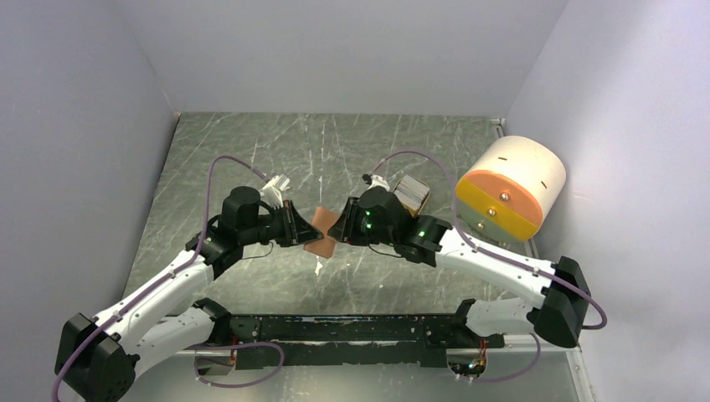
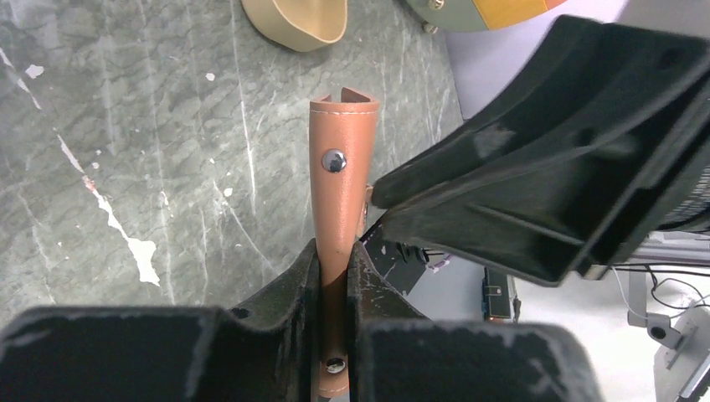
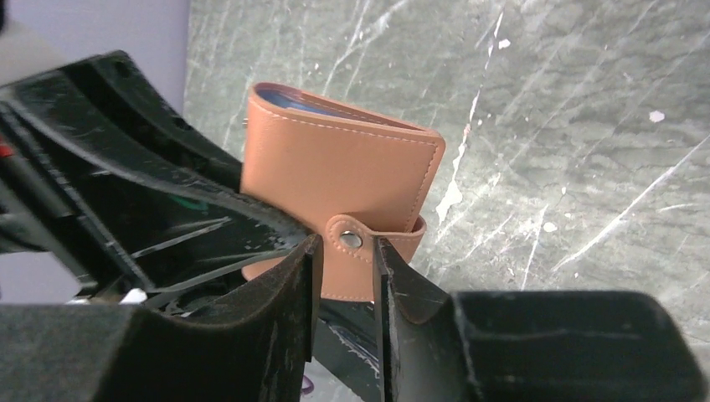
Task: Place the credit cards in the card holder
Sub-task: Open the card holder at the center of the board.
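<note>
The reddish-brown leather card holder (image 1: 321, 228) is held off the table between my two grippers. My left gripper (image 1: 295, 224) is shut on its edge; in the left wrist view the holder (image 2: 339, 167) stands edge-on between the fingers (image 2: 297, 280), with a snap stud showing. My right gripper (image 1: 339, 224) faces it from the other side. In the right wrist view its jaws (image 3: 347, 247) stand a little apart, with the holder's snap tab (image 3: 350, 240) at their tips. A light blue card edge (image 3: 293, 99) shows inside the holder (image 3: 335, 167). No other cards are clearly visible.
The tan oblong tray (image 1: 410, 194) lies behind the right wrist; its end also shows in the left wrist view (image 2: 297, 21). The big cream-and-orange cylinder (image 1: 509, 188) stands at the right wall. A small white paint mark shows on the table below the holder.
</note>
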`<state>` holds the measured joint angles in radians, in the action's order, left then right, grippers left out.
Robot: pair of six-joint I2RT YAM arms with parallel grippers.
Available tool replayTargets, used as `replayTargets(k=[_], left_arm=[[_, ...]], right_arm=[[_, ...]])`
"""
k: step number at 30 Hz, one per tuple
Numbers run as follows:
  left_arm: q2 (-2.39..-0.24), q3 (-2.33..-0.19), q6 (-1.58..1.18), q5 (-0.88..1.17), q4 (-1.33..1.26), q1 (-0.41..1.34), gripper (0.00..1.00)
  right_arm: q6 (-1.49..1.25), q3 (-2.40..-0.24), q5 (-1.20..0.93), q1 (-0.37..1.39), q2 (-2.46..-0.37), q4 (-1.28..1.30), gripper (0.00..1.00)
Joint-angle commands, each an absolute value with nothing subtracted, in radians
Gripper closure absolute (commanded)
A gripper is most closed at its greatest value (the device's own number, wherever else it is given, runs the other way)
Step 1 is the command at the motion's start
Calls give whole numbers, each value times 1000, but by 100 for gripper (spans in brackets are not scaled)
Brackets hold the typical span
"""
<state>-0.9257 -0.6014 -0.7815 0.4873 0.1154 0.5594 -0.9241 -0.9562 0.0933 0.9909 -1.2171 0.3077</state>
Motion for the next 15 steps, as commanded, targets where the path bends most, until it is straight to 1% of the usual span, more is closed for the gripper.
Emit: replayTargets(k=[1, 7, 11, 13, 14, 15], left_arm=[[-911, -607, -806, 553, 20, 554, 91], [-925, -563, -870, 696, -165, 555, 91], [-940, -551, -904, 743, -212, 554, 91], [-942, -549, -907, 757, -215, 555, 91], [-940, -549, -907, 758, -214, 555, 91], [-938, -548, -908, 756, -212, 555, 91]], right_arm=[[-953, -974, 66, 1006, -1262, 297, 67], [-957, -958, 104, 1012, -1306, 271, 63], [-946, -961, 165, 1011, -1312, 274, 62], [-937, -959, 199, 1012, -1310, 273, 62], [-930, -959, 214, 1012, -1310, 274, 64], [-923, -960, 230, 1012, -1311, 277, 68]])
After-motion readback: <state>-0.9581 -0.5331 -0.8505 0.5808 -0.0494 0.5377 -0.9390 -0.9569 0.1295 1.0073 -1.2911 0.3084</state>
